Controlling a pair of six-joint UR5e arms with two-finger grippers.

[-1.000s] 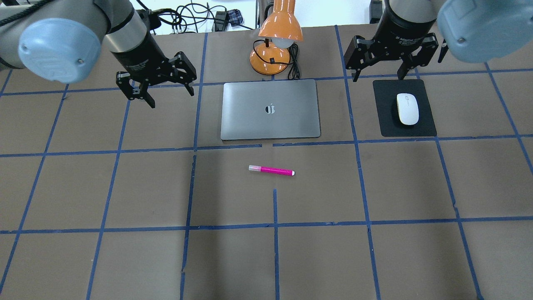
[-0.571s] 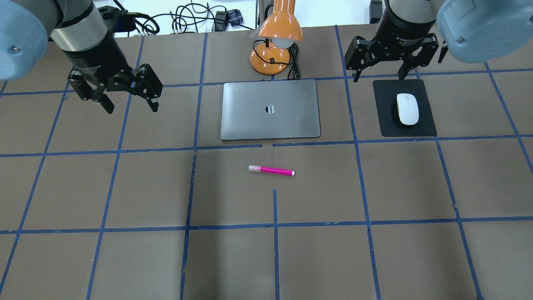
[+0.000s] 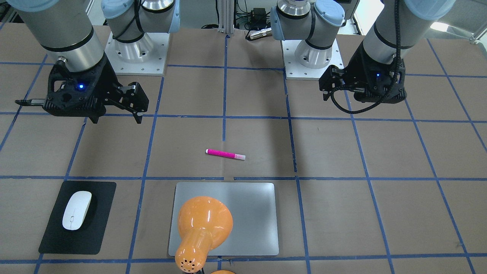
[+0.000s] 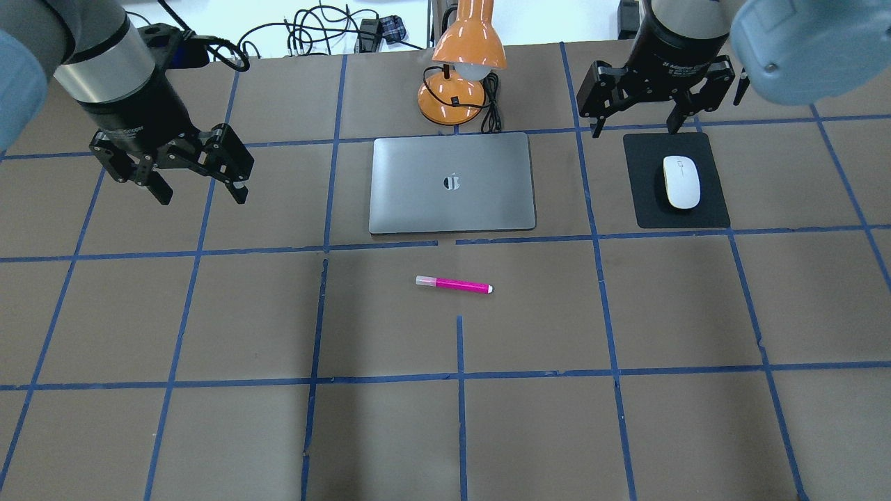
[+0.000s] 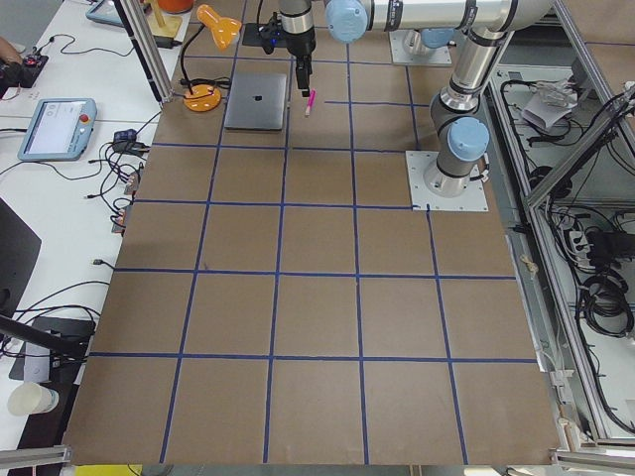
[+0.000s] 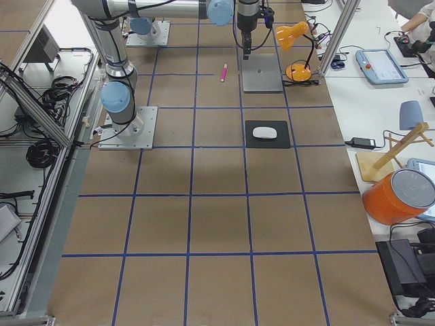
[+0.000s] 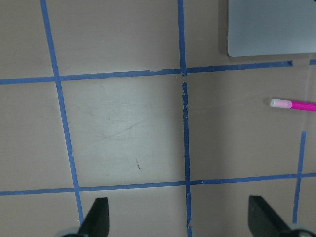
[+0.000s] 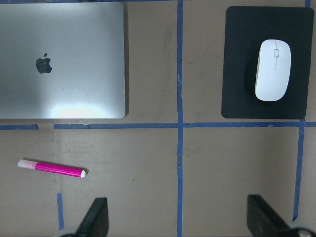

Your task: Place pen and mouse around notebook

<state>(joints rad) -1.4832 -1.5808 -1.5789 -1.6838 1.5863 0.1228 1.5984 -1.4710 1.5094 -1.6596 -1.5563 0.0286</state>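
Note:
The pink pen (image 4: pixel 454 284) lies flat on the table, just in front of the silver notebook (image 4: pixel 452 183). On a black mat to the notebook's right rests the white mouse (image 4: pixel 681 181). My left gripper (image 4: pixel 202 196) hangs open and empty above the table, well left of the notebook. My right gripper (image 4: pixel 635 127) is open and empty too, hovering high above the table, nearer the front than the mat. The right wrist view holds the pen (image 8: pixel 51 168), the notebook (image 8: pixel 61 59) and the mouse (image 8: pixel 273 70). In the left wrist view only the pen (image 7: pixel 294 104) and a notebook (image 7: pixel 271 27) corner show.
An orange desk lamp (image 4: pixel 459 69) stands just behind the notebook, its cord beside the base. The black mat (image 4: pixel 647 209) lies under the mouse. Cables (image 4: pixel 327 31) lie past the table's far edge. Blue tape lines grid the brown table (image 4: pixel 529 431).
My left gripper has swung left, away from the notebook, and a little toward the table's near side. The right gripper, pen, mouse and notebook have not moved.

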